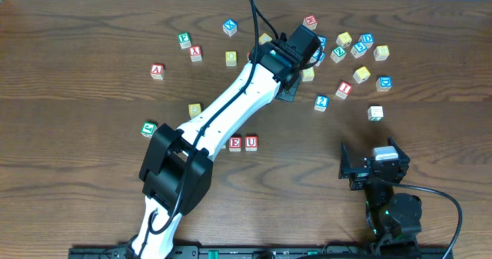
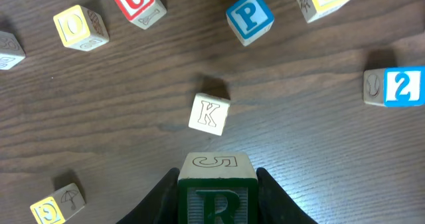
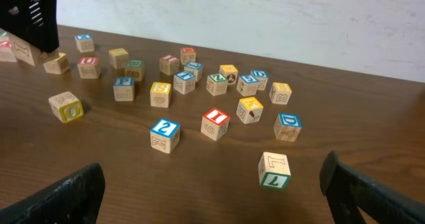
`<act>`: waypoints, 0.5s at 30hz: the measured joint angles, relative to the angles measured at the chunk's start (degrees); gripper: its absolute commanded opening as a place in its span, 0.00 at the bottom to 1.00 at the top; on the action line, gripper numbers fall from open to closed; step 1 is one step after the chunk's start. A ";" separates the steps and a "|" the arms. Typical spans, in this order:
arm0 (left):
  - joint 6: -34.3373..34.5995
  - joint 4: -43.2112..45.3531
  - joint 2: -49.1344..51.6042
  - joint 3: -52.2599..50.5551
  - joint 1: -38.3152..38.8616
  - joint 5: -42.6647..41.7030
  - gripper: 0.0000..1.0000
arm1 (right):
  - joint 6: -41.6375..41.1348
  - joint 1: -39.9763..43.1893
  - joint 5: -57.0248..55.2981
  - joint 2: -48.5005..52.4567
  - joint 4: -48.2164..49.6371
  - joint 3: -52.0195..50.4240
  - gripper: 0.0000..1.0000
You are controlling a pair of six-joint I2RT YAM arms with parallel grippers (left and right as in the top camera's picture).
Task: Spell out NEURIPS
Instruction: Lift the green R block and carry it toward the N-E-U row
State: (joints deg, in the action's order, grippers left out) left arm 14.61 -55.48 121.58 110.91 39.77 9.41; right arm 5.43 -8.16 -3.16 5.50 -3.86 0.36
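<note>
The left pincer point(image 2: 216, 179) was closed on the green R block point(image 2: 216, 205), one finger on either side, out among the scattered blocks on the tabletop point(image 1: 77, 205). Just ahead of it lay a K block point(image 2: 209, 114). Beyond that was the blue P block point(image 2: 249, 16), not yet collected. Well behind the pincer, alongside the arm, the red E block point(image 1: 235, 143) and red U block point(image 1: 251, 143) sat side by side in a row. The arm hid the place before the E, so whether an N stood there could not be told. The right pincer point(image 3: 211, 174) stood wide and empty, with the red I block point(image 3: 216, 123) loose in front of it. By that showing the word was barely half built: R was in hand, and I, P and S were apparently to come. The S could not be picked out for certain.
</note>
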 measured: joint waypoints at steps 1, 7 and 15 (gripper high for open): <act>0.07 0.11 0.00 0.00 0.00 0.00 0.08 | 0.00 0.00 0.00 0.00 0.00 0.00 0.99; 0.66 0.13 0.00 0.00 0.00 0.00 0.08 | 0.00 0.00 0.00 0.00 0.00 0.00 0.99; 2.32 -0.22 0.00 0.00 0.00 -0.07 0.08 | 0.00 0.00 0.00 0.00 0.00 0.00 0.99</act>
State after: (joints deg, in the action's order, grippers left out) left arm 16.93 -55.70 121.58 110.91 39.77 9.34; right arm 5.43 -8.16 -3.16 5.50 -3.86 0.36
